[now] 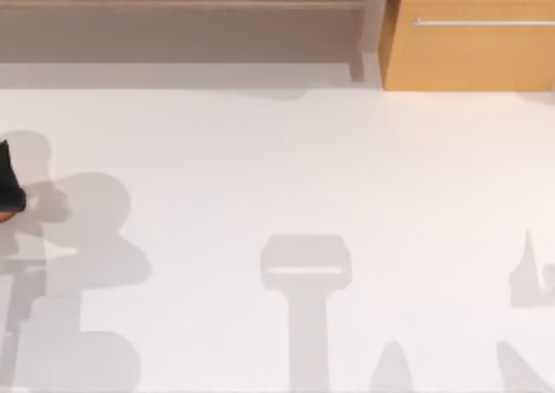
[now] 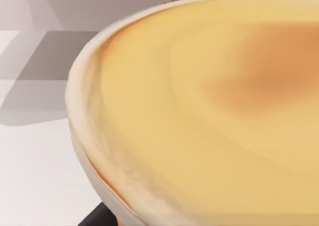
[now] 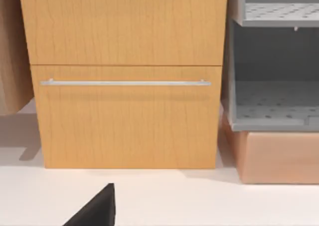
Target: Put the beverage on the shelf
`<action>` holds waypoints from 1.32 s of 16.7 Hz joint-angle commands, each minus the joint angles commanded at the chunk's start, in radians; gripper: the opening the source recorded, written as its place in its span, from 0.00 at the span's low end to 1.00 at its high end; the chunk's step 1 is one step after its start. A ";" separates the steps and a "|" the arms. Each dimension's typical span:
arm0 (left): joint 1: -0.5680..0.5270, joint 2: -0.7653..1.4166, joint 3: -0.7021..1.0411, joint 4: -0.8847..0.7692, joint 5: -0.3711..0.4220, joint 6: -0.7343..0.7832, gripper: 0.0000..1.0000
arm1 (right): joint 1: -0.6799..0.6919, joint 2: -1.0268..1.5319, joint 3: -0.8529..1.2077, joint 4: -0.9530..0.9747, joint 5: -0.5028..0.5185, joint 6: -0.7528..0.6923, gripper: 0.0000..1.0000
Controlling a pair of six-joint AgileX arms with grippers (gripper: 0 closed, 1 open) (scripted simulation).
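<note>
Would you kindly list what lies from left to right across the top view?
Black left gripper with a sliver of the orange beverage at the left edge → long light-brown wood shelf → its pale grey upright post → closed orange-wood cabinet with silver bar handle.

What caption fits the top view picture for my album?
Left claw at the table's left edge with the orange beverage, far from the shelf.

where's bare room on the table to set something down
Most of the white table is bare, from the shelf and cabinet along the back to the near edge. It is crowded at the table's left edge, where the left claw sits by the beverage.
</note>
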 joint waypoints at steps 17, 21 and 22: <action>-0.067 -0.116 0.091 -0.091 -0.095 -0.042 0.00 | 0.000 0.000 0.000 0.000 0.000 0.000 1.00; -0.165 -0.142 0.219 -0.207 -0.215 -0.082 0.00 | 0.000 0.000 0.000 0.000 0.000 0.000 1.00; -0.194 -0.150 0.265 -0.245 -0.247 -0.090 0.00 | 0.000 0.000 0.000 0.000 0.000 0.000 1.00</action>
